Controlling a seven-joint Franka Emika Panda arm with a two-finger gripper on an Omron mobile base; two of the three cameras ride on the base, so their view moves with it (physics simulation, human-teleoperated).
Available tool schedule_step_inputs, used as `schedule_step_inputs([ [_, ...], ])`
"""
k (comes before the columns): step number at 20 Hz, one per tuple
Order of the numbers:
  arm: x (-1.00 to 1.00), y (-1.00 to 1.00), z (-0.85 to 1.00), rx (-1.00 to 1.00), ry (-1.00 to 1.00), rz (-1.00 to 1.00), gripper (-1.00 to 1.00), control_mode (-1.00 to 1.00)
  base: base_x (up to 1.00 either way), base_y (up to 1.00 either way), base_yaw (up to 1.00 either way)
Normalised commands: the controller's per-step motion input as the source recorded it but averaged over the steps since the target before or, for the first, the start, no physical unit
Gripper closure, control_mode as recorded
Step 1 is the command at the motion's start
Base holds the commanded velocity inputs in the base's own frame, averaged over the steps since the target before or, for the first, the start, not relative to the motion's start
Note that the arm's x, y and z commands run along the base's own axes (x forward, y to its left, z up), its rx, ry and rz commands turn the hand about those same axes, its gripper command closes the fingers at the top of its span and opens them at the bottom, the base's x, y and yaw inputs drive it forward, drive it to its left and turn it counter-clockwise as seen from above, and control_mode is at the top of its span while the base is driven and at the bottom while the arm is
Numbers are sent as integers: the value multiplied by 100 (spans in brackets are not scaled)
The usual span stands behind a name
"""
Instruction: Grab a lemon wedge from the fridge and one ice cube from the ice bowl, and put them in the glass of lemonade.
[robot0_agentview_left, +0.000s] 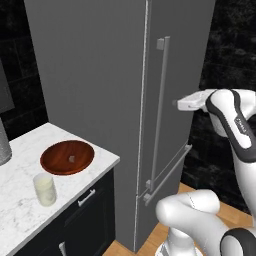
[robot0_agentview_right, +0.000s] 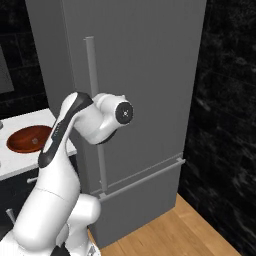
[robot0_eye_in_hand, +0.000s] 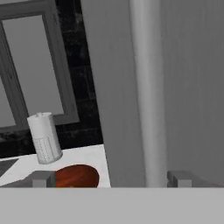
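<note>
— What does the arm look like?
— Glossy white, rounded links with dark grey joint bands; one round dark cap with tiny screws; faint lettering on a band.

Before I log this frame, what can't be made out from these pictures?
- Lemon wedge: behind the shut fridge doors, all views.
- Ice cube: a tiny pale speck in the ice bowl, left base view; too small to confirm.
- Ice bowl: gripper hides its lower part, hand view; left edge and arm crowd it, right base view.
- Gripper: only the tips of the open jaws show, short of the fridge handle.
</note>
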Motion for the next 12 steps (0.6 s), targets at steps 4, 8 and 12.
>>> schedule_step_inputs([
  [4, 23, 11, 21, 0, -19, 0, -100, -100, 0, 0, 0],
  [8, -3, 0, 10, 0, -16, 0, -100, -100, 0, 0, 0],
  [12, 11, 0, 0, -2, -7, 0, -100, -100, 0, 0, 0],
])
